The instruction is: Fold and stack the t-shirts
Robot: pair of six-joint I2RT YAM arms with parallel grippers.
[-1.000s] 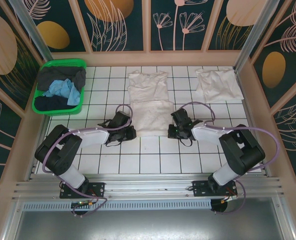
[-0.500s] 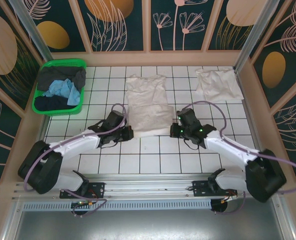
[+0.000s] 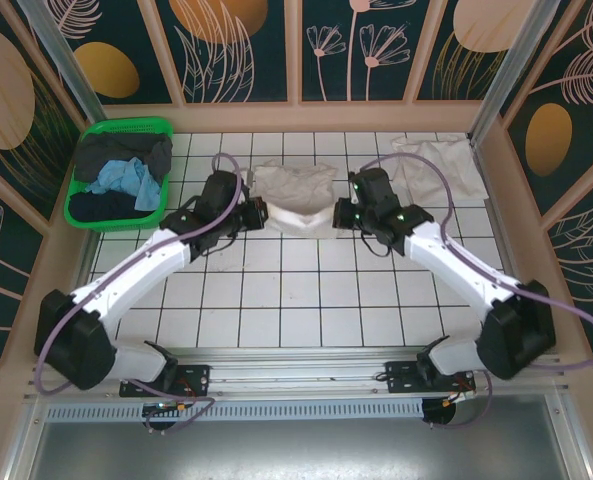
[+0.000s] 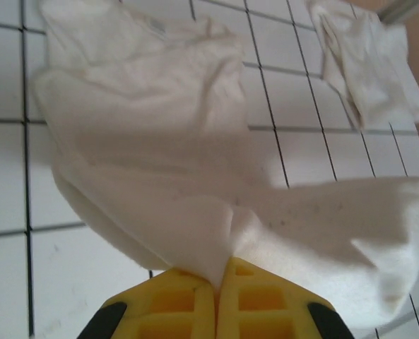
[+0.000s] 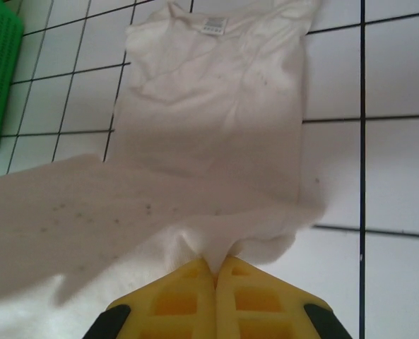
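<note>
Both arms have been stretched farther out than a second ago, and the shirt [image 3: 294,192] hem has been carried toward 12 o'clock. At 9 o'clock of it the left gripper [image 3: 252,213] is clamped on the hem; at 3 o'clock the right gripper [image 3: 340,213] likewise. Cloth pinched between yellow fingers [image 4: 181,300] is shown by the wrist views, plus a neck label [image 5: 213,26]. From above, a second shirt [image 3: 436,168] at 2 o'clock and a basket [image 3: 126,124] at 10 o'clock are seen.

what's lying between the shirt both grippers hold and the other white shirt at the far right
Nothing visible on the tiles between the held t-shirt and the other t-shirt; the right gripper itself sits on that side.
</note>
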